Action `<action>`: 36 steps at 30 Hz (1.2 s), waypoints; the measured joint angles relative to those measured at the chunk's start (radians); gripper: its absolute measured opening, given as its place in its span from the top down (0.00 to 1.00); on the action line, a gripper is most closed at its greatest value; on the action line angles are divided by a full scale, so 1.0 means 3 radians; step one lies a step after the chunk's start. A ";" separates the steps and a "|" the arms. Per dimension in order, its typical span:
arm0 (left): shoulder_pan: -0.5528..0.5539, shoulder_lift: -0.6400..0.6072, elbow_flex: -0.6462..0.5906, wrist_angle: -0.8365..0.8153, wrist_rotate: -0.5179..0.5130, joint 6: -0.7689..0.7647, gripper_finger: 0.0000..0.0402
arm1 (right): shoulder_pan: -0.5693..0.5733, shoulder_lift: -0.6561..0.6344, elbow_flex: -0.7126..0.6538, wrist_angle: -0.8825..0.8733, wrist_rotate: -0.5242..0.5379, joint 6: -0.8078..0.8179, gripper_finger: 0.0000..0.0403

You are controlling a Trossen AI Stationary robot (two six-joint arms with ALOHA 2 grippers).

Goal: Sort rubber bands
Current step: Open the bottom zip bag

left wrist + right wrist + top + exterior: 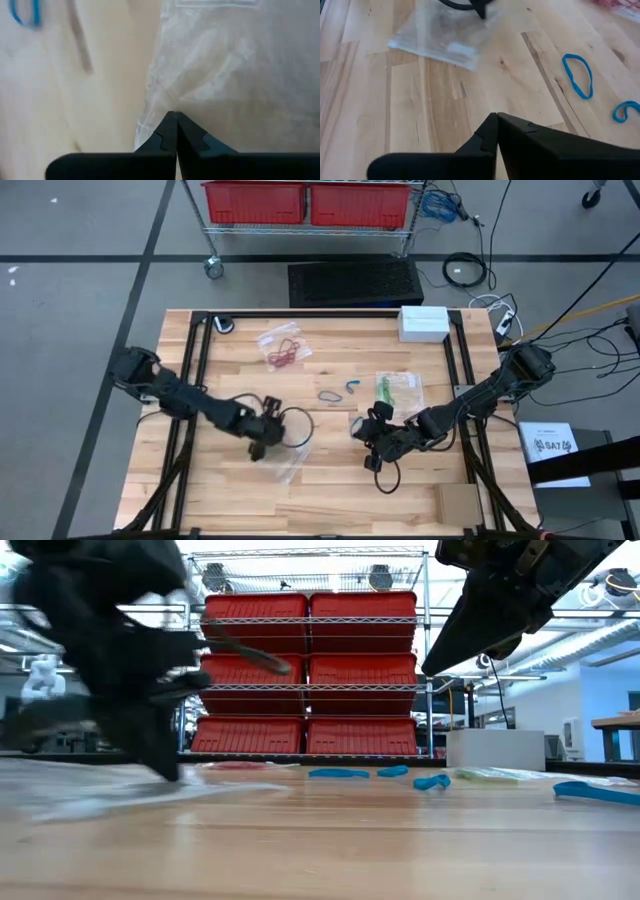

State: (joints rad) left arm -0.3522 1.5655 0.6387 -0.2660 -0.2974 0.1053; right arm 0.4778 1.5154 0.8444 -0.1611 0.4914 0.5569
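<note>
High view: we see the left gripper [262, 442], fingers together, on the empty clear plastic bag [288, 460]. Right gripper [372, 452], also closed & holding nothing, sits right of that bag. Two loose thin blue rubber bands [330, 395] lie beyond it.

Low view: blue bands [338, 773] flat on the light wooden table [330, 840].

L wrist view: closed tips [175, 131] at the bag [235, 65].

R wrist view: closed tips [496, 131] over bare wood, blue bands [578, 75] nearby.
</note>
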 joint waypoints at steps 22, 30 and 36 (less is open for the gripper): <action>0.0748 0.0544 0.0609 0.0654 0.0053 0.1581 1.00 | -0.0003 0.0000 0.0000 0.0055 -0.0001 -0.0018 0.90; 0.0605 -0.0047 0.0757 0.0220 -0.0072 0.1347 1.00 | -0.0047 0.0010 0.0001 0.0351 -0.0092 -0.0450 0.80; 0.0311 -0.0770 0.0503 0.0506 -0.0085 0.0748 1.00 | -0.0066 0.0283 0.0043 0.0816 -0.0352 -0.1145 0.82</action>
State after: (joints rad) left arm -0.2589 1.3345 0.7896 -0.1142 -0.3229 0.3298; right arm 0.4580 1.6005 0.8572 0.0836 0.3858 0.2134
